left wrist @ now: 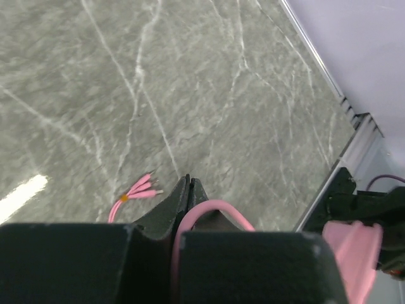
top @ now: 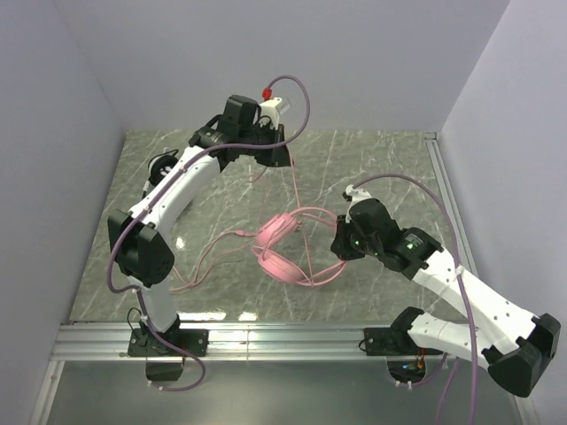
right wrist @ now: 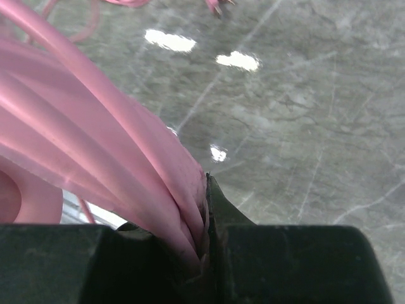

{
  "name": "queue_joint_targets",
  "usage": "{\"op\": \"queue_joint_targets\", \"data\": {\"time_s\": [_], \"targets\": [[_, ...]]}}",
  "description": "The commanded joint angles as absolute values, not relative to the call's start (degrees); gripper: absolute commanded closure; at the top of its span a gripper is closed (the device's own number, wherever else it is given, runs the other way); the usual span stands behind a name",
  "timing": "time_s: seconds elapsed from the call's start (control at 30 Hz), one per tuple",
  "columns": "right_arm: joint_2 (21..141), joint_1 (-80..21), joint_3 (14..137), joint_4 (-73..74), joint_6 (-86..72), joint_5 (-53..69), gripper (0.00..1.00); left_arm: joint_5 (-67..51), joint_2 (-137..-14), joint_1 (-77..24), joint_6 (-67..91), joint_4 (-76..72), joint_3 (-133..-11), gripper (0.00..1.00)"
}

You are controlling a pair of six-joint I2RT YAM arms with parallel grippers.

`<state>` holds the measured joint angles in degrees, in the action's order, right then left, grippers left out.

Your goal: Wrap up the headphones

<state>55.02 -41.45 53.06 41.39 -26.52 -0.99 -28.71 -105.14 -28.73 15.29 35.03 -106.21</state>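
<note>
Tension counts: left gripper (left wrist: 188, 185), upper centre overhead, pinched shut on thin pink cable (left wrist: 212, 206), should circle the pink plastic headset (top: 282, 257) that right gripper (right wrist: 206, 190) clamps, frame centre.

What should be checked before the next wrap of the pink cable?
1. Left gripper shut on the cable: ok.
2. Right gripper shut on the headphones: ok.
3. Cable runs straight from the raised left gripper down to the headphones: ok, as far as the top view shows.
4. Loose loops on the table free of knots: cannot tell.
5. Cable end lying free on the table: ok.
6. Turns already around the headphones: cannot tell.
</note>
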Motion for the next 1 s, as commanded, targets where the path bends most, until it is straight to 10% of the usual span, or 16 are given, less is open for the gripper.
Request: {"op": "queue_joint_targets", "data": {"time_s": [0.0, 0.97], "targets": [[55.28, -42.89, 51.68, 41.84, -27.07, -1.04, 1.0, -20.93, -97.92, -27.42, 12.31, 32.6, -108.72, 1.0], [81.55, -42.71, 66.96, 51.5, -32.43, -33.92, 1.0, -30.66, -89.92, -27.51, 12.3, 51.33, -106.88, 1.0]]}}
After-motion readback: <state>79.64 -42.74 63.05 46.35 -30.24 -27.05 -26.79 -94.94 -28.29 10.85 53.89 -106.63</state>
